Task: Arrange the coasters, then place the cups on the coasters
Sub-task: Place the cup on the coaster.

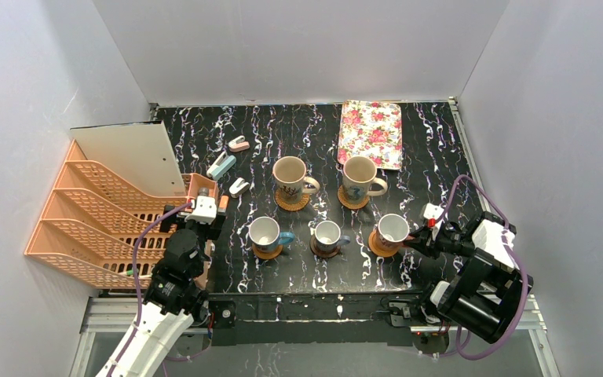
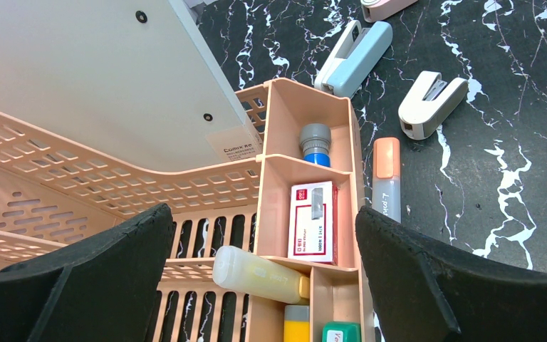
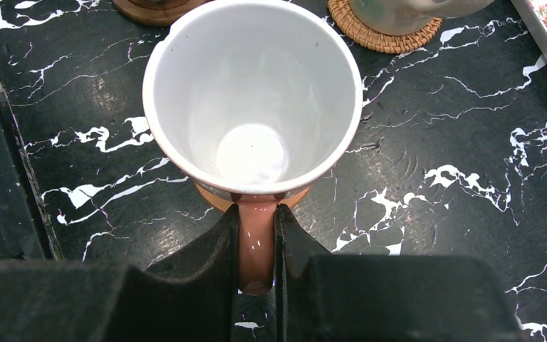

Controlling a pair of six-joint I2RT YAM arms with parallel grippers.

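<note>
Several cups stand on coasters on the black marble table. Two large beige cups (image 1: 289, 177) (image 1: 359, 177) sit on woven coasters (image 1: 292, 203) in the back row. In front stand a blue-handled cup (image 1: 265, 233), a smaller cup (image 1: 327, 234), and a white-inside cup (image 1: 392, 229) with a reddish handle (image 3: 256, 242) on an orange-brown coaster (image 3: 214, 198). My right gripper (image 3: 256, 217) is shut on that reddish handle. My left gripper (image 2: 263, 271) hangs open over the peach organizer, holding nothing.
A pink floral tray (image 1: 371, 132) lies at the back right. A peach file organizer (image 1: 102, 212) fills the left side, its compartments (image 2: 313, 185) holding a staple box, glue and markers. Staplers (image 1: 221, 166) (image 1: 239, 186) and a highlighter (image 2: 386, 178) lie beside it.
</note>
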